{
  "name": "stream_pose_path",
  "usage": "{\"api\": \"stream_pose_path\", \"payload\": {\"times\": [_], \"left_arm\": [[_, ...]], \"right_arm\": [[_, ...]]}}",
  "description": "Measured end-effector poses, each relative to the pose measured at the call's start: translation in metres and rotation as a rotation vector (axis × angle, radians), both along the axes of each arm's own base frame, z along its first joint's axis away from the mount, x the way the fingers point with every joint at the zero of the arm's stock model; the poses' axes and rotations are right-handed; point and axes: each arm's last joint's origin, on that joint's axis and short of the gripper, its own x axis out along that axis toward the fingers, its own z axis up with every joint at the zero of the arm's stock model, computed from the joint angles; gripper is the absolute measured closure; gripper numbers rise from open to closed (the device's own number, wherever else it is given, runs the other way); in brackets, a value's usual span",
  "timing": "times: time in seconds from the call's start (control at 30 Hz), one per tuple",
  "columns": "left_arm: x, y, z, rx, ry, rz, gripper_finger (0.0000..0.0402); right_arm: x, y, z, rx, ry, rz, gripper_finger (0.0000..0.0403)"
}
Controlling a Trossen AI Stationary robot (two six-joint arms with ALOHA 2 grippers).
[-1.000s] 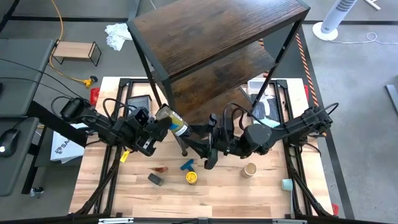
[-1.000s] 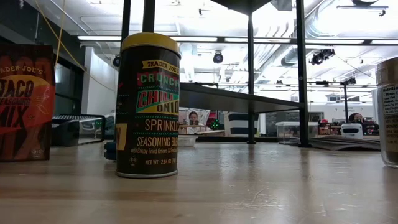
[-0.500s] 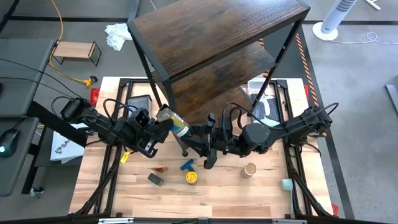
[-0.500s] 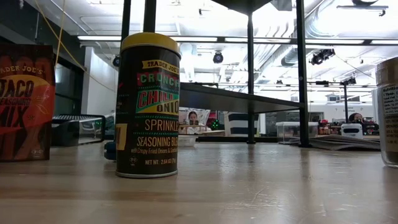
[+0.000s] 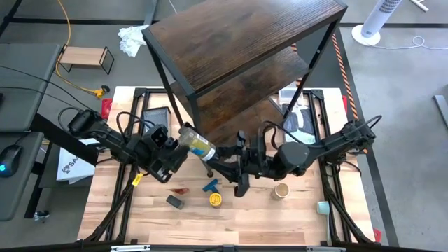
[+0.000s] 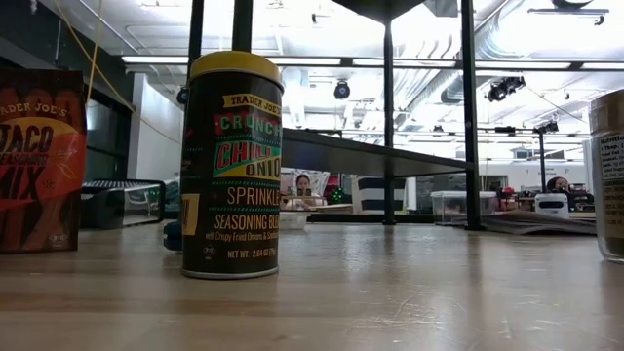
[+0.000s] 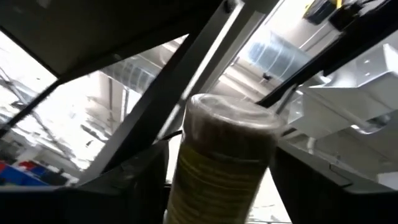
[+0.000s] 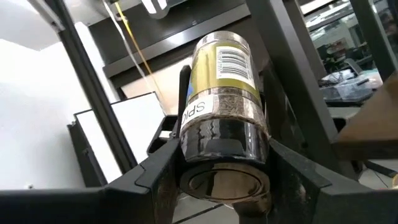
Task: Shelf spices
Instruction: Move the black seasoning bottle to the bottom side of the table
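Held tilted in mid-air near the shelf (image 5: 238, 63) front leg, the black-lidded jar (image 5: 196, 143) looks rigid, smooth and light, pinched at its base by the left gripper (image 5: 178, 143) and at its lid by the right gripper (image 5: 218, 152).

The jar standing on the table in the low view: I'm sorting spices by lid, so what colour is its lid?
Yellow. The jar is dark-labelled with a yellow lid, clearest in the low view.

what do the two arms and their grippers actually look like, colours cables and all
Both arms are dark, near-black, built from jointed segments with loops of black cable running along them. The left gripper is a blocky black unit; a small yellow tag hangs below that arm. The right gripper ends in long, flat, matte-black jaws.
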Motion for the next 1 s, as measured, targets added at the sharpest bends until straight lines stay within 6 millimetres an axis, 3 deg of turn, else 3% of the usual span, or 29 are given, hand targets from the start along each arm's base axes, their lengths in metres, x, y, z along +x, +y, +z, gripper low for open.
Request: {"api": "stream_pose_path", "payload": {"times": [0.17,0.33,0.47,0.63,0.77,0.87,1.0], "left_arm": [[-0.012,-0.012,0.007,0.010,-0.035,-0.122,0.0131],[-0.033,-0.024,0.009,0.041,-0.025,-0.217,0.0130],[-0.055,-0.027,0.019,0.046,-0.005,-0.191,0.0130],[-0.075,-0.025,0.031,0.081,0.034,-0.114,0.0129],[-0.083,-0.022,0.035,0.102,0.094,-0.067,0.0129],[-0.085,-0.020,0.036,0.104,0.149,-0.035,0.0129],[-0.084,-0.019,0.033,0.127,0.231,-0.012,0.0129]], "right_arm": [[-0.014,0.002,0.012,-0.046,-0.005,0.015,0.0213],[-0.045,0.013,0.014,-0.150,0.198,0.147,0.0213],[-0.084,0.023,-0.003,-0.037,0.545,0.272,0.0213],[-0.135,0.039,-0.040,0.155,1.085,0.394,0.0213],[-0.170,0.053,-0.061,0.249,1.504,0.475,0.0213],[-0.191,0.057,-0.078,0.268,1.800,0.363,0.0213],[-0.198,0.059,-0.094,0.299,1.990,0.135,0.0213]]}}
